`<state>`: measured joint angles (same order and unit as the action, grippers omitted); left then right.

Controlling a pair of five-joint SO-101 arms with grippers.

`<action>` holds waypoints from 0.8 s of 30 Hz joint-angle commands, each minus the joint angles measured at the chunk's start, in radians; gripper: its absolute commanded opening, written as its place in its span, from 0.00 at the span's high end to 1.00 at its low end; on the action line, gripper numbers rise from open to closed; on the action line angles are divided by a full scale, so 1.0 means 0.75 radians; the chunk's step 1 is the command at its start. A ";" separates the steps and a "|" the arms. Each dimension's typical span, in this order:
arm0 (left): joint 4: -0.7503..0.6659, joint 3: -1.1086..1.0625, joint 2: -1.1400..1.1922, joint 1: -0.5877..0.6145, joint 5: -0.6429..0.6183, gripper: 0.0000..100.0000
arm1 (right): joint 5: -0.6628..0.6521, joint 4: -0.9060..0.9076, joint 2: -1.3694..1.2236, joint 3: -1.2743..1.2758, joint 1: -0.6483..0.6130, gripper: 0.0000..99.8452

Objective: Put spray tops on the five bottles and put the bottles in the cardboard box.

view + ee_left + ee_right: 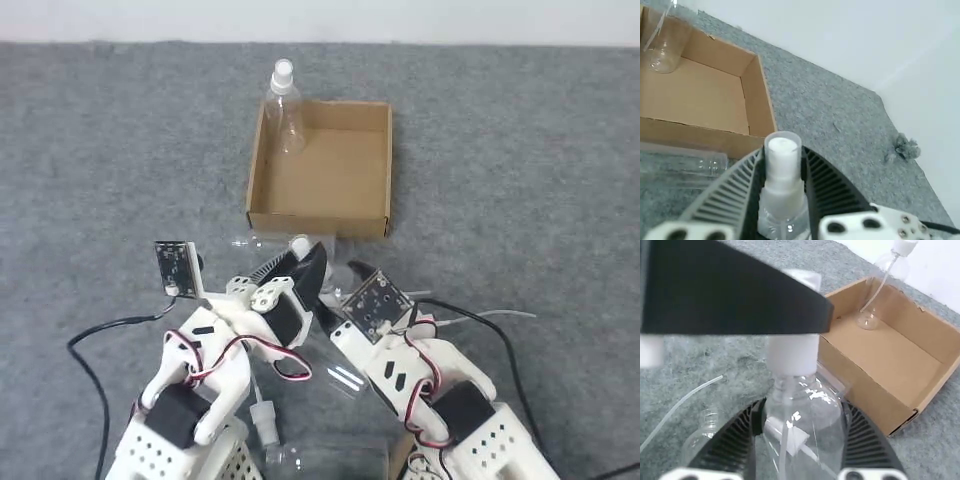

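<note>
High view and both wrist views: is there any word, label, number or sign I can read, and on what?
No text can be read.
cardboard box: plain, no print.
bottle in the box: clear, no label.
held bottle and spray top: no label.
circuit board on a wrist: markings too small to read.
</note>
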<state>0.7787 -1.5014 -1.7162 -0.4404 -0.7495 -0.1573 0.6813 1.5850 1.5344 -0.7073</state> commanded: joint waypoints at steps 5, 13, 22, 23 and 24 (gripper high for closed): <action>-0.033 0.024 0.002 -0.008 0.082 0.99 | 0.039 -0.024 0.013 -0.094 0.056 0.99; -0.033 0.024 0.002 -0.008 0.092 0.99 | 0.037 -0.028 0.013 -0.094 0.058 0.99; -0.033 0.026 0.000 -0.008 0.092 0.99 | 0.033 -0.032 0.013 -0.094 0.060 0.99; -0.033 0.030 0.000 -0.008 0.092 0.99 | 0.033 -0.032 0.013 -0.094 0.060 0.99; -0.016 0.040 0.000 -0.008 0.092 0.99 | 0.031 -0.032 0.013 -0.094 0.060 0.99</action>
<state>0.7772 -1.5014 -1.7177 -0.4450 -0.6943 -0.1419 0.6813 1.5850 1.5344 -0.6966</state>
